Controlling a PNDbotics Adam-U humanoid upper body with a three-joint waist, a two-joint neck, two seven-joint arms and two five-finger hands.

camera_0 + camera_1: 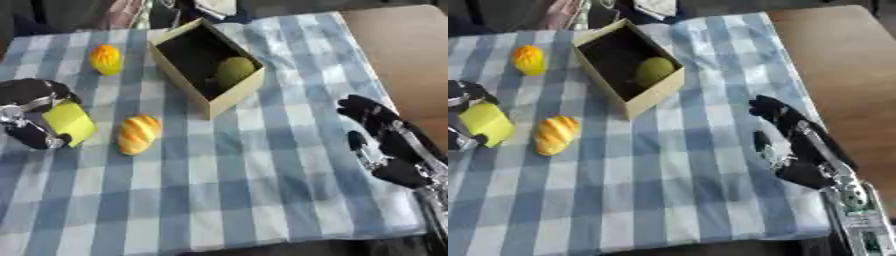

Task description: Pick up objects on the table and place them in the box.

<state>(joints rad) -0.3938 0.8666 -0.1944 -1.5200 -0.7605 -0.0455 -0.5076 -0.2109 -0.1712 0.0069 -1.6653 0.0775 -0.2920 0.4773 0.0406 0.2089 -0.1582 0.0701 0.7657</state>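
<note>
The left hand (pixel 33 117) sits at the view's left edge, partly cut off, its fingers curled round a thick, blocky yellow object (pixel 70 121) whose kind is hard to make out. The right hand (pixel 389 145) rests open at the right, fingers relaxed and holding nothing. On the blue-checked cloth of the table (pixel 262 190), the open box (pixel 206 65) holds a green rounded item (pixel 234 71); an orange bread-like piece (pixel 138 134) lies just beside the left hand, and a yellow-orange fruit (pixel 106 59) lies left of the box.
</note>
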